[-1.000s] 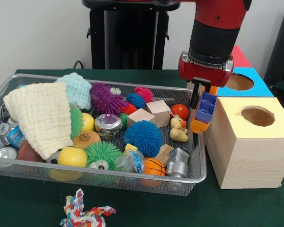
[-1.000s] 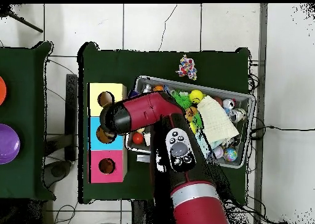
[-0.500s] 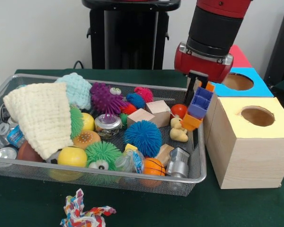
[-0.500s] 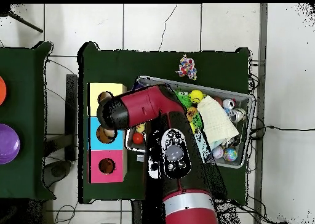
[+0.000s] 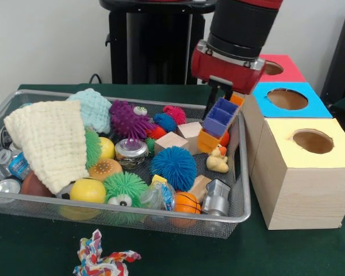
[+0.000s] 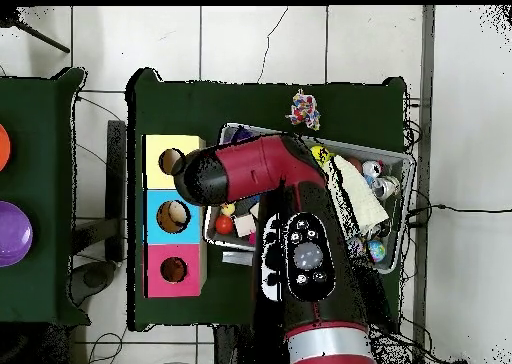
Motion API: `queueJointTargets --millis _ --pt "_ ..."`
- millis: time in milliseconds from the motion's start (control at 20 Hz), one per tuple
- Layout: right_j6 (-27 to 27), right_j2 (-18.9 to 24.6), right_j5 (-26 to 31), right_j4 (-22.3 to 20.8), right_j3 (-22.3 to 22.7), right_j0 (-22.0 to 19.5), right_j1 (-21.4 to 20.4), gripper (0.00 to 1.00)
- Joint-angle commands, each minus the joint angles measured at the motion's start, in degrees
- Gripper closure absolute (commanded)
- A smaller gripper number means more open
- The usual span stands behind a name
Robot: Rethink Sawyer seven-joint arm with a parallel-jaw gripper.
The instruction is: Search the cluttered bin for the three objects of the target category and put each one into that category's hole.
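Note:
The bin (image 5: 244,198) is a silver wire-mesh basket full of toys; it also shows in the overhead view (image 6: 404,170). My gripper (image 5: 219,112) hangs over the bin's right end, shut on a blue and orange plastic block toy (image 5: 218,122) held tilted above a red ball and a yellow duck (image 5: 218,160). The hole (image 5: 272,68) is in the red-topped wooden box at the far right, behind the arm; the box also shows in the overhead view (image 6: 174,271). In the overhead view the arm (image 6: 245,175) hides the gripper.
A blue-topped box (image 5: 287,99) and a yellow-topped box (image 5: 313,141) stand right of the bin. A cream knitted cloth (image 5: 49,141), a blue spiky ball (image 5: 173,167) and several balls fill the bin. A rope toy (image 5: 100,259) lies on the green table in front.
My gripper has carried the blue and orange toy leftward in the front view, from beside the yellow-topped box to over the bin's right end.

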Motion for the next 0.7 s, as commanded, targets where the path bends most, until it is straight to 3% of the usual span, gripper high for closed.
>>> queueJointTargets --millis 50,700 --pt "-11.04 2.31 3.93 -0.23 1.16 -6.64 -0.52 1.00" --pt "-9.92 4.18 -5.52 -5.01 3.09 -11.67 4.19 1.00"
